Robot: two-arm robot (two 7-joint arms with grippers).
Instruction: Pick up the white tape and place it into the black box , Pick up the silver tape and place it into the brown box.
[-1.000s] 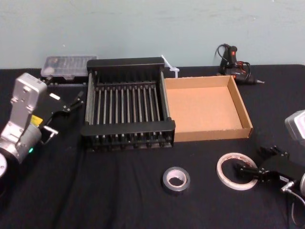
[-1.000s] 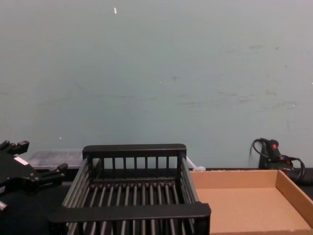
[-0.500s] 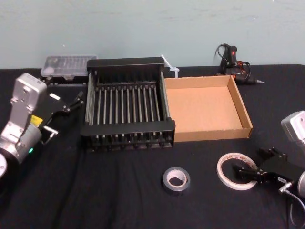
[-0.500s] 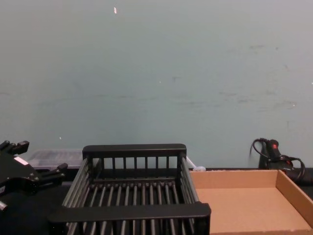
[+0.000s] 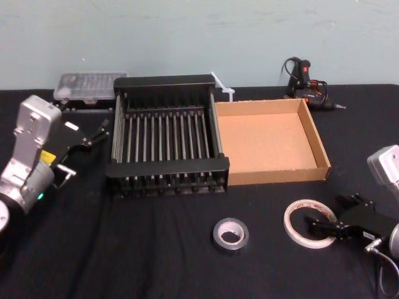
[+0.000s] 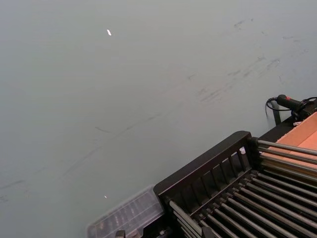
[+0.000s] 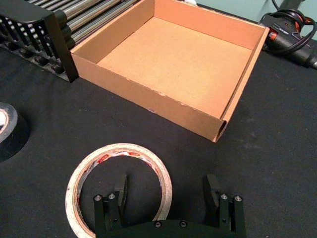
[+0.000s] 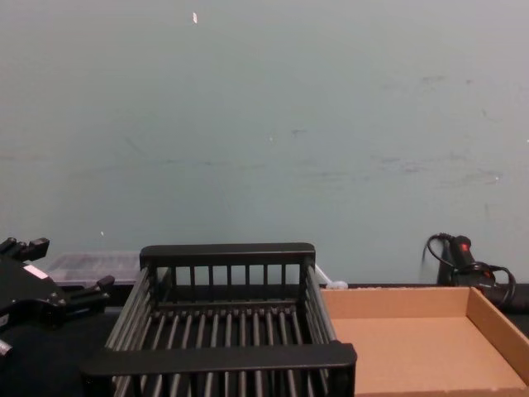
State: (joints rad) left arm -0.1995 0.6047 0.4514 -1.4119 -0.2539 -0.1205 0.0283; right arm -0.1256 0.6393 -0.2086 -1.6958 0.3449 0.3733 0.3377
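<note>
Right gripper (image 7: 167, 183) spread wide at white tape (image 7: 92, 166)
One finger (image 7: 120, 185) sits inside the ring, the other outside it; tape lies flat on black cloth (image 7: 277, 144). Brown box (image 7: 148, 96) lies just beyond, black box (image 7: 42, 25) against its side, silver tape (image 7: 10, 131) near the ring, glue gun (image 7: 292, 44) behind.

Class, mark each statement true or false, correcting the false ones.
The white tape lies on the table, outside both boxes. True.
The silver tape sits inside the brown box. False: it lies on the table in front of the boxes.
The right tool is open, one finger inside the white tape's ring. True.
The black box stands right of the brown box. False: it stands left of it.
The left tool holds the silver tape. False: it hangs empty beside the black box.
</note>
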